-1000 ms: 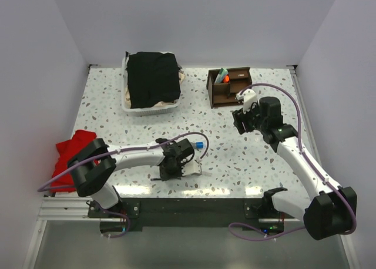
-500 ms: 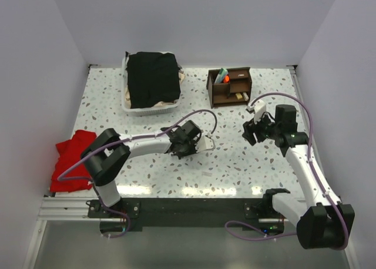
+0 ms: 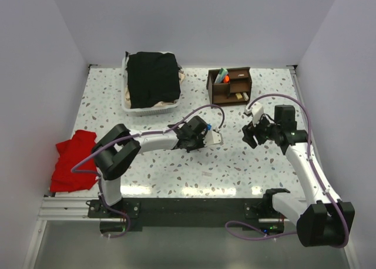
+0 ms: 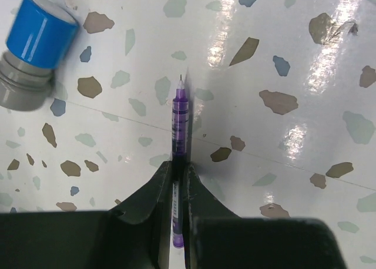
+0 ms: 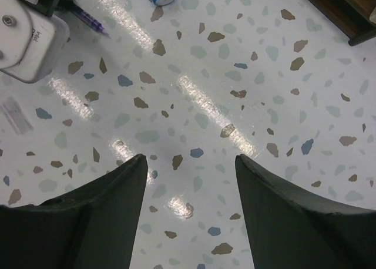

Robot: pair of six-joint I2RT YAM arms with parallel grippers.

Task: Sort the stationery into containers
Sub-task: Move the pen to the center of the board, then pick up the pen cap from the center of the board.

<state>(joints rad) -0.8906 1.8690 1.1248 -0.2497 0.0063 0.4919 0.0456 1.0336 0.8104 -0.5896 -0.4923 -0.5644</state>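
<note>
My left gripper (image 4: 178,166) is shut on a thin purple pen (image 4: 179,113), tip pointing away, just above the speckled table. In the top view the left gripper (image 3: 205,137) is at mid-table. A blue-capped grey sharpener (image 4: 34,49) lies just beyond it to the left and also shows in the top view (image 3: 207,127). My right gripper (image 3: 251,134) is open and empty over bare table (image 5: 191,160). The dark brown organiser (image 3: 229,88) stands at the back right, with an orange-capped marker and a green pen (image 3: 221,76) upright in its left compartment.
A white basket (image 3: 126,102) holding a black cloth (image 3: 153,78) stands at the back left. A red cloth (image 3: 71,160) lies at the left edge. The right wrist view shows the left arm's white wrist (image 5: 26,43) and the organiser's corner (image 5: 343,13).
My left arm has swung from the front of the table up and to the right with the pen. My right arm has moved only slightly.
</note>
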